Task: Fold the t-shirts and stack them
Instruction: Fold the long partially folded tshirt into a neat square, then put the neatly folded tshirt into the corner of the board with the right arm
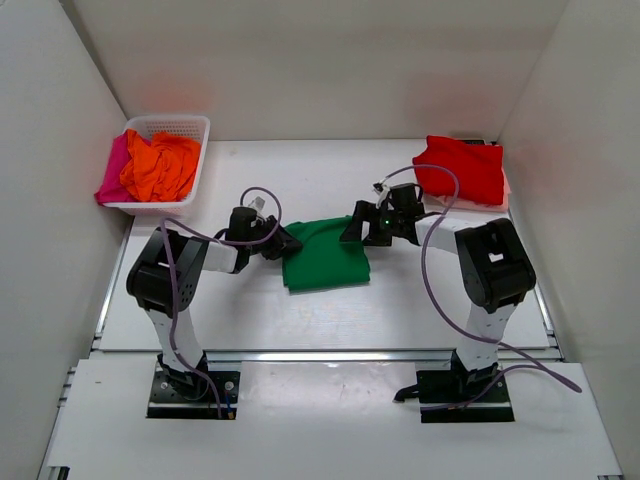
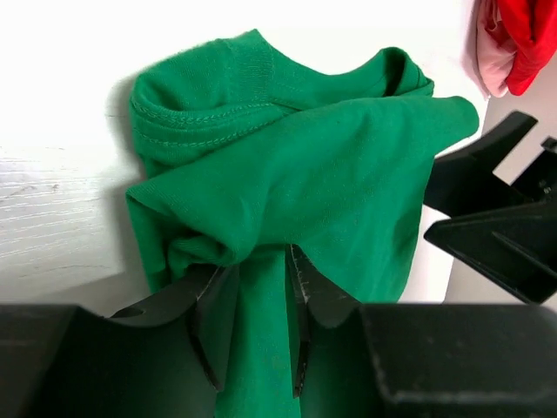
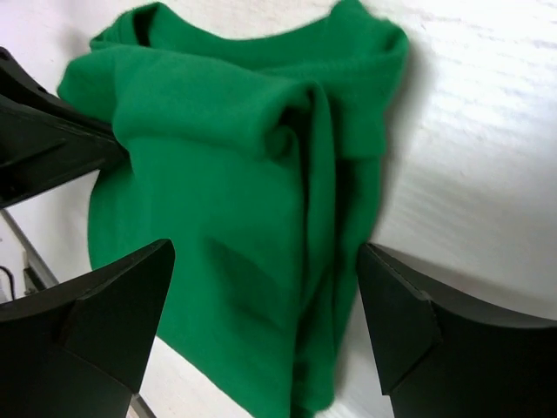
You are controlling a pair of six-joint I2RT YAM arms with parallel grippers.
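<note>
A bright green t-shirt (image 1: pixel 325 255) lies folded in the middle of the table; it also fills the left wrist view (image 2: pixel 296 174) and the right wrist view (image 3: pixel 235 200). My left gripper (image 1: pixel 288 244) is partly open at the shirt's left edge, its fingers a little apart over the green cloth. My right gripper (image 1: pixel 358 229) is open at the shirt's right edge, its fingers (image 3: pixel 392 313) spread wide above the cloth. A red t-shirt (image 1: pixel 462 168) lies folded at the back right. Orange (image 1: pixel 160 165) and magenta-pink (image 1: pixel 112 172) t-shirts lie in the basket.
A white plastic lattice basket (image 1: pixel 185 125) stands at the back left against the wall. White walls close the table on three sides. Purple cables loop from both arms over the table. A pale pink cloth edge (image 2: pixel 492 65) shows under the red shirt.
</note>
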